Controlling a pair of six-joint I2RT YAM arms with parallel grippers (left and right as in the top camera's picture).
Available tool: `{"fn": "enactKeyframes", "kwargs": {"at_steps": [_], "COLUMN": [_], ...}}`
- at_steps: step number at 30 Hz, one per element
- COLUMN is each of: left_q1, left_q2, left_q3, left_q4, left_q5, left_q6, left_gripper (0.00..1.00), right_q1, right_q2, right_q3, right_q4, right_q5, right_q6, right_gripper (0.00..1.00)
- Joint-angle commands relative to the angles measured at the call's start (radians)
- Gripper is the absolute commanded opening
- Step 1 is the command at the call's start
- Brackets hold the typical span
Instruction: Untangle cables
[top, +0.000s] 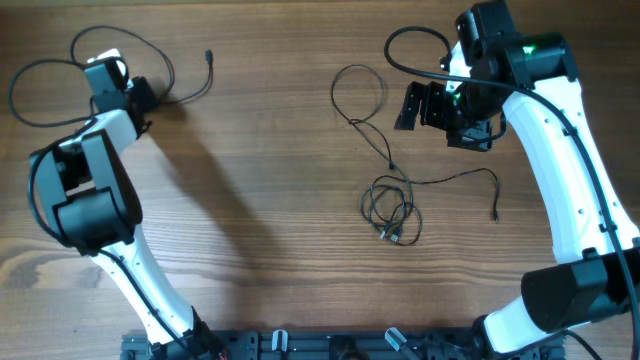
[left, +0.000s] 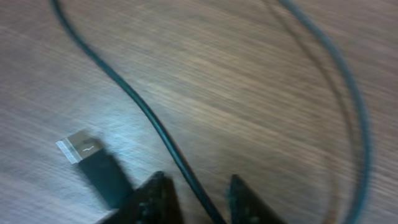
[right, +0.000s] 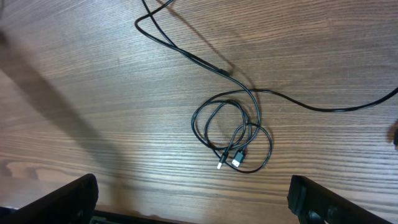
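Observation:
One thin black cable (top: 40, 68) lies looped at the far left, with a plug end (top: 208, 55). My left gripper (top: 140, 97) is low over it. In the left wrist view its fingers (left: 196, 182) are slightly apart with the cable (left: 140, 106) running between them, and a silver-tipped USB plug (left: 84, 151) lies just to the left. A tangle of cables lies mid-table: a small coil (top: 390, 208) with plugs, a loop (top: 358, 92) and a tail (top: 494, 212). My right gripper (top: 430, 105) is wide open above the table, with the coil (right: 233, 134) ahead of its fingers (right: 196, 199).
The wooden table (top: 270, 200) bears only the cables. Thicker robot wiring (top: 415, 40) arcs by the right arm at the back right. The arm bases and a black rail (top: 300, 345) sit at the front edge.

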Motion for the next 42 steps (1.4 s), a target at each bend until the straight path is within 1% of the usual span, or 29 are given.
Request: {"fn": "enactKeyframes", "kwargs": {"at_steps": [1,3,5,6,7,9,11,13,15,18,19,20,21,22,23,24,25,27,28,29,31,33,34,35,38,39,41,42], "left_q1": [0.029,0.030,0.028,0.027,0.027,0.027,0.027,0.029,0.029,0.027,0.027,0.028,0.029,0.027,0.027,0.027,0.027,0.027,0.027,0.027,0.027,0.027,0.027,0.027,0.027,0.027,0.027,0.027], "left_q2": [0.043,0.039,0.024,0.007,-0.025,-0.098,-0.175,-0.239,-0.271,-0.270,-0.266,-0.263,-0.257,-0.232,-0.214,-0.198,-0.175,-0.132,-0.111,-0.099,-0.081,-0.061,-0.049,-0.039,-0.010,0.001,0.023,0.037], "left_q3": [-0.024,-0.024,-0.024,-0.024,-0.024,-0.024,-0.024,-0.024,-0.024,-0.024,-0.024,-0.024,-0.024,-0.024,-0.024,-0.024,-0.024,-0.024,-0.024,-0.024,-0.024,-0.024,-0.024,-0.024,-0.024,-0.024,-0.024,-0.024], "left_q4": [-0.117,-0.190,-0.222,-0.241,-0.265,-0.300,-0.320,-0.347,-0.373,-0.369,-0.370,-0.374,-0.369,-0.366,-0.365,-0.362,-0.359,-0.353,-0.341,-0.335,-0.326,-0.326,-0.323,-0.320,-0.328,-0.342,-0.380,-0.396], "left_q5": [-0.038,-0.054,-0.054,-0.054,-0.054,-0.054,-0.054,-0.054,-0.054,-0.083,-0.128,-0.163,-0.174,-0.172,-0.168,-0.164,-0.153,-0.151,-0.151,-0.151,-0.151,-0.151,-0.151,-0.151,-0.151,-0.151,-0.151,-0.151], "left_q6": [-0.001,-0.012,-0.083,-0.161,-0.275,-0.465,-0.595,-0.711,-0.775,-0.761,-0.761,-0.751,-0.727,-0.701,-0.700,-0.698,-0.682,-0.682,-0.682,-0.682,-0.682,-0.676,-0.625,-0.575,-0.444,-0.399,-0.394,-0.394], "left_gripper": [0.04,0.04,0.04,0.04,0.04,0.04,0.04,0.04,0.04,0.04,0.08,0.11,0.20,0.58,0.65,0.69,0.70,0.77,0.79,0.77,0.58,0.51,0.47,0.45,0.46,0.42,0.37,0.25], "right_q1": [0.003,0.003,0.003,0.003,0.003,0.003,0.003,0.003,0.003,0.003,0.003,0.003,0.003,0.003,0.003,0.003,0.003,0.005,0.005,0.005,0.005,0.006,0.006,0.006,0.006,0.006,0.006,0.006], "right_q2": [0.006,0.006,0.006,0.006,0.006,0.006,0.006,0.006,0.006,0.006,0.006,0.006,0.006,0.006,0.006,0.006,0.006,0.006,0.006,0.006,0.006,0.006,0.006,0.006,0.006,0.006,0.006,0.006], "right_q3": [-0.006,-0.006,-0.006,-0.006,-0.006,-0.006,-0.006,-0.006,-0.006,-0.006,-0.006,-0.006,-0.006,-0.006,-0.006,-0.006,-0.006,-0.006,-0.006,-0.006,-0.006,-0.006,-0.006,-0.006,-0.006,-0.006,-0.006,-0.006], "right_q4": [-0.002,-0.002,-0.002,-0.002,-0.002,-0.003,-0.014,-0.016,-0.013,-0.005,-0.005,-0.003,0.002,0.005,0.005,0.003,0.002,0.000,-0.007,-0.011,-0.009,-0.010,-0.009,-0.009,-0.009,-0.008,-0.010,-0.010], "right_q5": [-0.010,-0.010,-0.009,-0.010,-0.009,-0.010,-0.010,-0.005,-0.005,-0.002,-0.002,-0.002,-0.002,-0.002,-0.002,-0.003,-0.003,-0.003,-0.003,-0.003,-0.003,-0.003,-0.003,-0.003,-0.003,-0.003,-0.003,-0.003], "right_q6": [0.012,0.011,0.011,0.011,0.011,-0.011,-0.041,-0.042,-0.042,-0.041,-0.041,-0.041,-0.040,-0.039,-0.038,-0.037,-0.037,-0.037,-0.037,-0.037,-0.037,-0.036,-0.034,-0.032,-0.032,-0.032,-0.034,-0.034], "right_gripper": [1.00,1.00,1.00,1.00,1.00,1.00,1.00,1.00,1.00,1.00,1.00,1.00,1.00,1.00,1.00,1.00,1.00,1.00,1.00,1.00,1.00,1.00,1.00,1.00,1.00,1.00,1.00,1.00]}}
